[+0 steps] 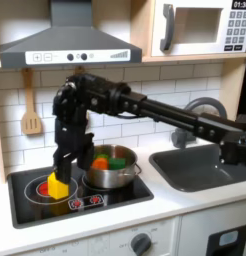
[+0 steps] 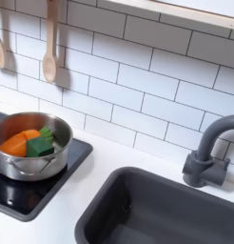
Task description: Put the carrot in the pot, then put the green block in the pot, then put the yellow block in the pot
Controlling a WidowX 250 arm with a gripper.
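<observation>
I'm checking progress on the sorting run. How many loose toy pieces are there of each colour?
Orange: 1, the carrot, in the pot.
Green: 1, the green block, in the pot.
Yellow: 1, the yellow block, on the stove by the gripper.
Total: 3

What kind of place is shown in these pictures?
Most likely a toy play kitchen. In the first exterior view there is a stovetop with a steel pot, a range hood and a microwave above it, and a dark sink beside it.
</observation>
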